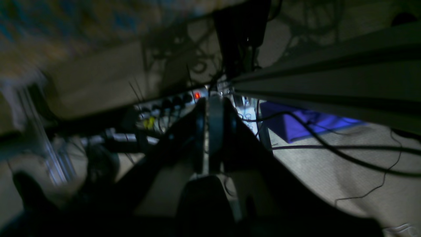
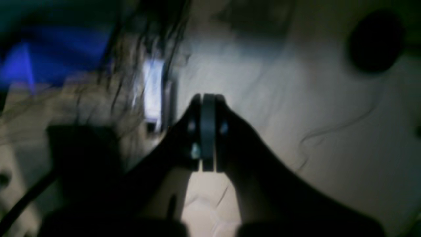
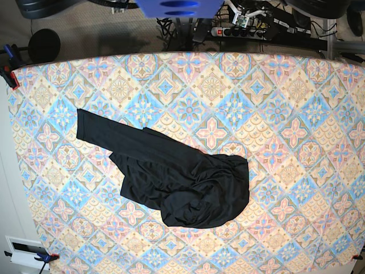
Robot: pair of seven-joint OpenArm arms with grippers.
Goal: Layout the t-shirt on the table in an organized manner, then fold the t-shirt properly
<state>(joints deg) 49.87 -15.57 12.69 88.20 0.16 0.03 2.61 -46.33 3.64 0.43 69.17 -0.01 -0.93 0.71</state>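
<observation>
Both sets of jaws are pressed together on nothing: the left gripper (image 1: 210, 131) and the right gripper (image 2: 208, 131) each show their pads meeting, with only floor and cables behind them. Only parts of the arms appear at the top edge of the base view, so both seem parked off the table (image 3: 296, 91), though the wrist views are dim and smeared and I cannot say exactly where.

The t-shirt (image 3: 188, 182) lies crumpled a little left of the table's middle and towards the near edge. One sleeve (image 3: 108, 134) stretches out flat to the upper left; the body is bunched into a rounded heap with folds overlapping at the right.

The risks from here lie mostly in the cloth. The fabric looks thin and slick, so a pinch on the heap may catch several layers at once and drag the bundle instead of spreading it. The second sleeve is not visible and is probably buried, so pulling blind could twist it further. The patterned table covering is itself cloth; a low grasp could nip it along with the shirt.
</observation>
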